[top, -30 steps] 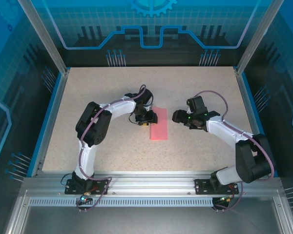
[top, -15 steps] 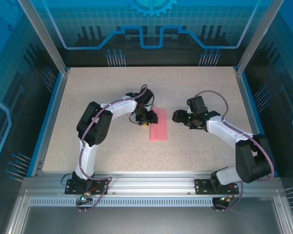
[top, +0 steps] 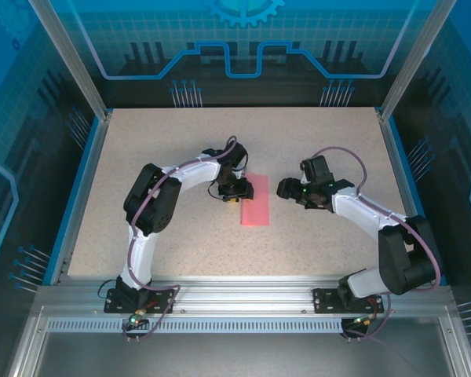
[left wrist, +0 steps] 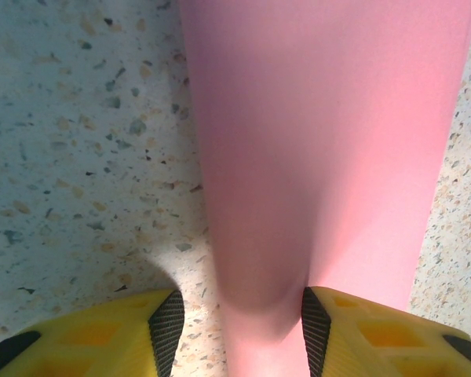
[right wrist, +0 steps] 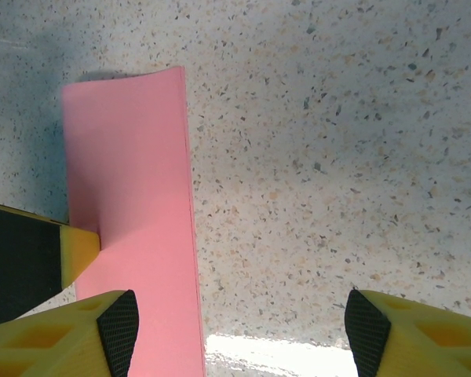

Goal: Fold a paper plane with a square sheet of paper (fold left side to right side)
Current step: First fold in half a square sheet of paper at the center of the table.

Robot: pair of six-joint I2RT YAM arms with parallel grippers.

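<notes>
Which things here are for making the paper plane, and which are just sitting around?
For the job:
- pink paper, folded into a narrow strip
- left hand, its fingers on either side of the paper's left edge
- right hand, open above the table beside the paper

Just there:
- speckled table
- blue walls around it

My top camera sits high above and behind the white left arm [top: 184, 169] and white right arm [top: 365, 208]. It looks down on the whole speckled beige stone-look surface [top: 157, 133]. The left wrist camera looks down past its own yellow plastic left fingers [left wrist: 86, 334], very close to the thin salmon-pink sheet of paper [left wrist: 322, 141]. The right wrist camera looks down past its yellow right fingers [right wrist: 55, 330] from a bit farther back. I see that pink sheet in all three views.
</notes>
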